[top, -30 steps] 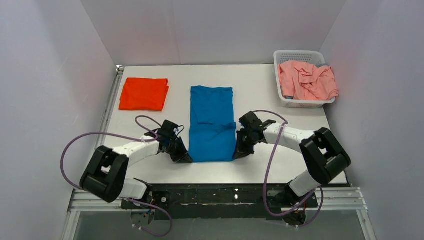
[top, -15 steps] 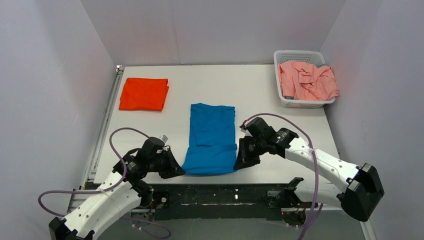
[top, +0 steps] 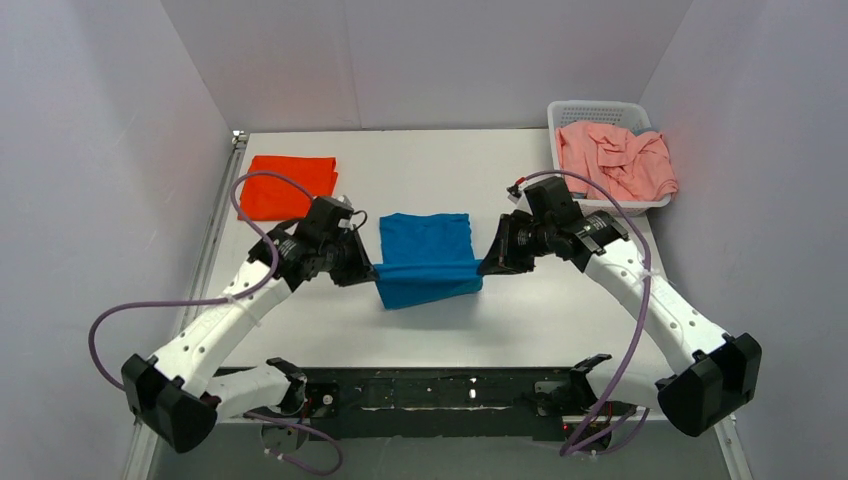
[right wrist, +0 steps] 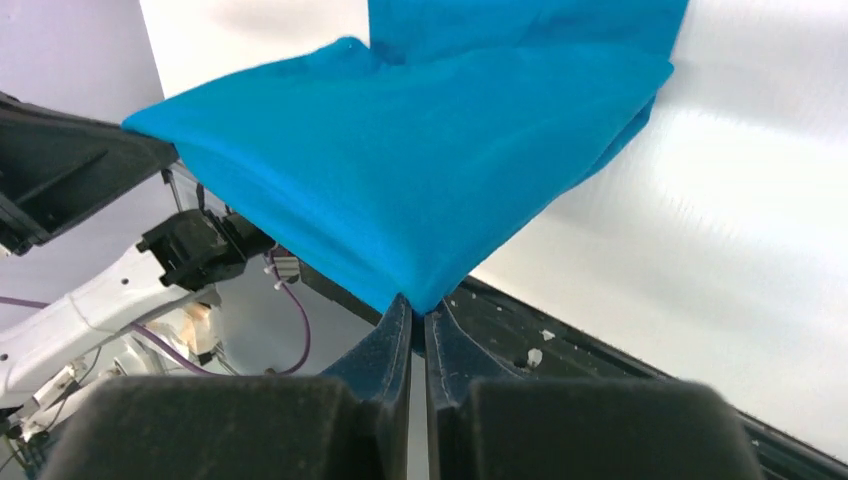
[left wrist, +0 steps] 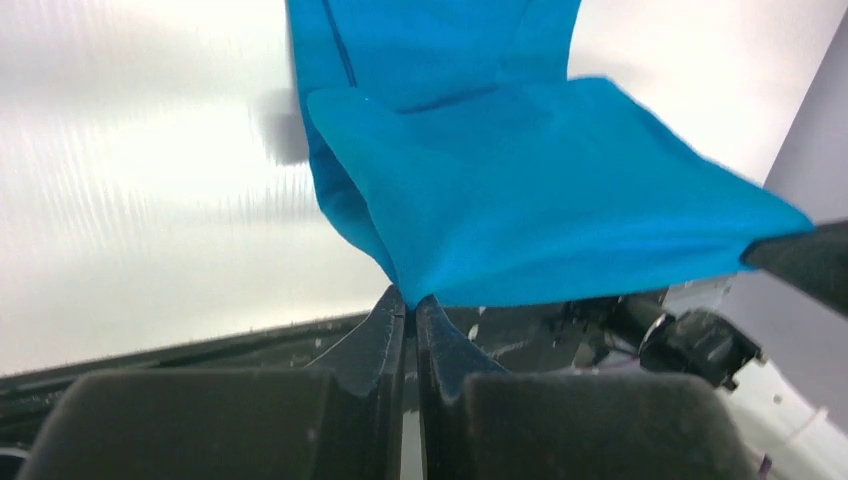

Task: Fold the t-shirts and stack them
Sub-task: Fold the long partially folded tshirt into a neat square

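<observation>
The bright blue t-shirt [top: 426, 258] lies mid-table with its near end lifted and carried back over its far part. My left gripper [top: 372, 270] is shut on its left corner, and my right gripper [top: 484, 268] is shut on its right corner. In the left wrist view the blue t-shirt [left wrist: 520, 190] hangs from my left gripper [left wrist: 411, 298]. In the right wrist view the blue t-shirt [right wrist: 420, 170] hangs from my right gripper [right wrist: 417, 305]. An orange-red t-shirt [top: 290, 182] lies folded at the back left. A salmon-pink t-shirt [top: 615, 160] sits crumpled in the basket.
The white lattice basket [top: 570, 200] stands at the back right corner of the table. The white table [top: 540, 310] has its black front rail just below. Grey walls enclose the left, back and right sides.
Both grippers rose from the near table edge and moved away from the bases, carrying the blue shirt's near hem up and back over the rest. The shirt now looks about two thirds as long.
</observation>
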`<state>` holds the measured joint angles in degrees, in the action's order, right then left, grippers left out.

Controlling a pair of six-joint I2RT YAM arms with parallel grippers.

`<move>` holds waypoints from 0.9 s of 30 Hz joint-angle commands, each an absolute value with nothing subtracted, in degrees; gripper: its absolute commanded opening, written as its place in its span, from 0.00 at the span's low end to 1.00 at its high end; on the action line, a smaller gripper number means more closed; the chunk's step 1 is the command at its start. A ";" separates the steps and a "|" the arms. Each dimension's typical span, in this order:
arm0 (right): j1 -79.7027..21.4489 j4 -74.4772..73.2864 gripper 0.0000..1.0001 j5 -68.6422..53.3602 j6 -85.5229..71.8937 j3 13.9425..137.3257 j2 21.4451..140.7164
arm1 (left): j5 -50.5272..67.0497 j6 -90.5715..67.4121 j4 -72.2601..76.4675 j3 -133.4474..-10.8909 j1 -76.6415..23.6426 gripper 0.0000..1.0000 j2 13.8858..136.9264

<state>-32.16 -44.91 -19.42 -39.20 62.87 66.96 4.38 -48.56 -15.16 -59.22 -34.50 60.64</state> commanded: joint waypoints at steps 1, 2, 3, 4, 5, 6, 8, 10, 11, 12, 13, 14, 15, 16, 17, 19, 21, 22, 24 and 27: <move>-28.13 -45.34 0.01 -23.15 -34.29 68.83 70.56 | -1.15 -43.28 -21.87 -66.30 -29.94 0.00 68.41; -27.41 -45.24 0.01 -23.78 -33.74 69.90 72.18 | -0.74 -42.60 -21.36 -67.94 -28.87 0.00 70.40; -26.66 -45.08 0.01 -24.26 -33.62 70.82 73.37 | -0.55 -42.04 -21.05 -69.20 -27.86 0.00 72.14; -25.95 -44.38 0.01 -25.16 -33.35 71.69 74.72 | -0.31 -41.65 -20.89 -70.65 -26.87 0.00 73.95; -25.05 -43.90 0.01 -26.24 -33.05 72.45 76.05 | -0.04 -40.89 -20.51 -71.87 -25.95 0.00 75.70; -24.05 -43.60 0.01 -27.15 -33.00 73.49 77.54 | 1.87 -39.83 -20.47 -73.36 -25.08 0.00 77.58; -22.82 -43.38 0.01 -28.36 -32.22 75.65 80.48 | 4.06 -38.13 -20.32 -76.35 -23.39 0.00 81.46; -21.64 -42.95 0.01 -29.18 -31.98 77.59 83.17 | 5.17 -37.00 -20.83 -79.48 -21.99 0.00 85.13; -21.10 -42.38 0.01 -30.16 -31.88 78.43 84.56 | 5.25 -36.50 -21.01 -80.94 -21.47 0.00 86.85; -20.56 -41.86 0.01 -31.28 -32.10 79.26 86.04 | 5.01 -36.27 -21.42 -82.40 -21.07 0.00 88.37; -20.08 -41.62 0.01 -32.75 -31.93 80.13 87.49 | 5.04 -35.80 -21.41 -83.58 -20.65 0.00 89.83; -19.63 -41.37 0.01 -33.87 -31.83 81.19 88.94 | 4.86 -35.34 -21.13 -84.61 -20.40 0.00 91.22; -19.20 -41.17 0.01 -34.49 -31.91 82.12 90.42 | 4.76 -35.01 -20.98 -85.66 -20.06 0.00 92.65; -18.78 -40.96 0.01 -34.71 -32.03 83.32 91.90 | 4.82 -34.70 -21.18 -87.13 -19.67 0.00 94.43; -18.28 -40.87 0.01 -35.09 -32.08 84.31 93.45 | 4.95 -34.53 -21.83 -89.36 -19.27 0.00 96.32; -17.28 -41.03 0.01 -35.95 -32.14 86.07 96.58 | 5.01 -34.15 -22.73 -92.43 -18.32 0.00 100.09; -16.45 -41.35 0.01 -35.70 -32.23 87.71 99.68 | 5.74 -33.89 -23.16 -95.03 -17.23 0.00 104.31; -16.17 -41.65 0.01 -35.20 -32.07 88.57 101.86 | 5.72 -33.88 -23.79 -96.36 -16.94 0.00 106.02; -15.50 -40.86 0.01 -35.05 -32.32 89.81 105.20 | 5.19 -33.88 -24.36 -98.07 -16.40 0.00 109.02; -14.27 -38.84 0.01 -36.05 -33.53 93.01 111.22 | 4.61 -33.56 -23.86 -100.17 -15.70 0.00 113.30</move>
<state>-16.69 -40.07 -35.33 -33.74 88.20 105.67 8.38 -35.62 -16.82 -97.47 -18.02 109.43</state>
